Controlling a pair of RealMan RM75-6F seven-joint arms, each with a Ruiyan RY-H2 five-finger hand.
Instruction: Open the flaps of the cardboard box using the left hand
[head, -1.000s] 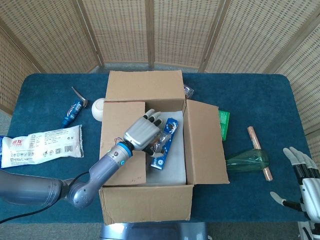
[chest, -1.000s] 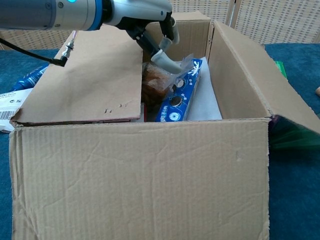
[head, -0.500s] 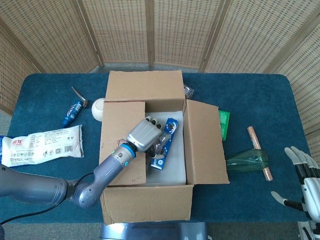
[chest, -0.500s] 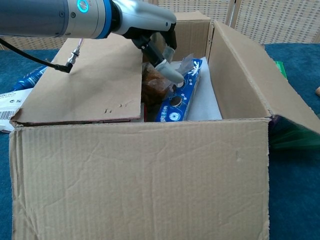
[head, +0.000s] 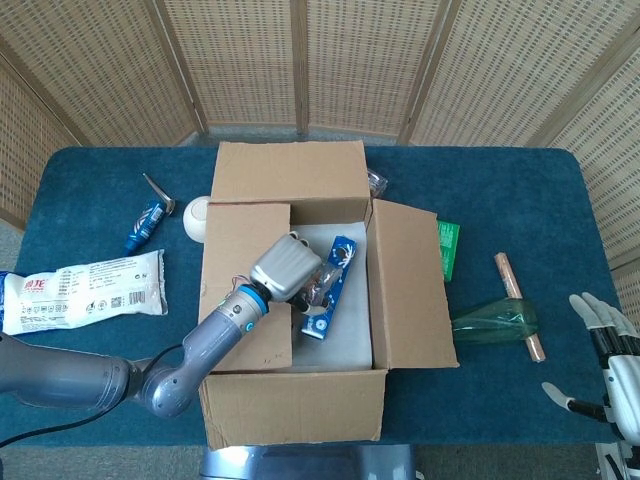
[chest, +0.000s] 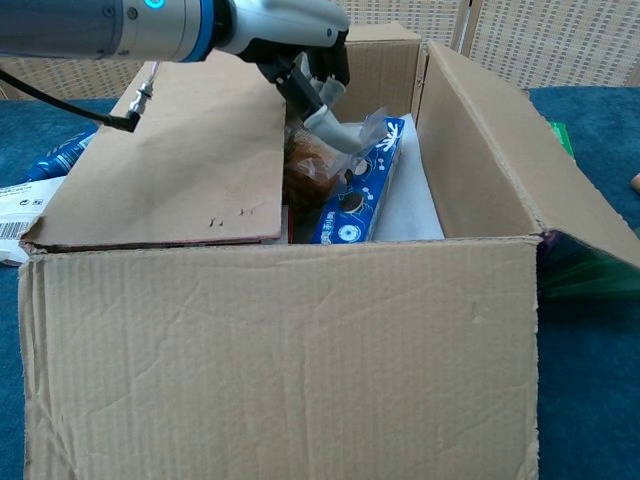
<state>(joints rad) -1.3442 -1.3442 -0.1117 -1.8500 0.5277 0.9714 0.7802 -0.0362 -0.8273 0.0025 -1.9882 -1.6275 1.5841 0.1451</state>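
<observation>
One corrugated cardboard box (head: 300, 300), flaps half-raised; left hand (head: 285, 268) reaches past its flat left flap (head: 245, 280) to the clear bag inside; right hand (head: 610, 370) spread, idle.

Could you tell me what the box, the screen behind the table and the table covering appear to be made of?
The box looks like plain brown corrugated cardboard, matte, with fluting lines showing on its front wall. The screen appears to be woven cane or rattan in wooden frames. The table covering seems a dark blue, felt-like cloth, matte.
</observation>
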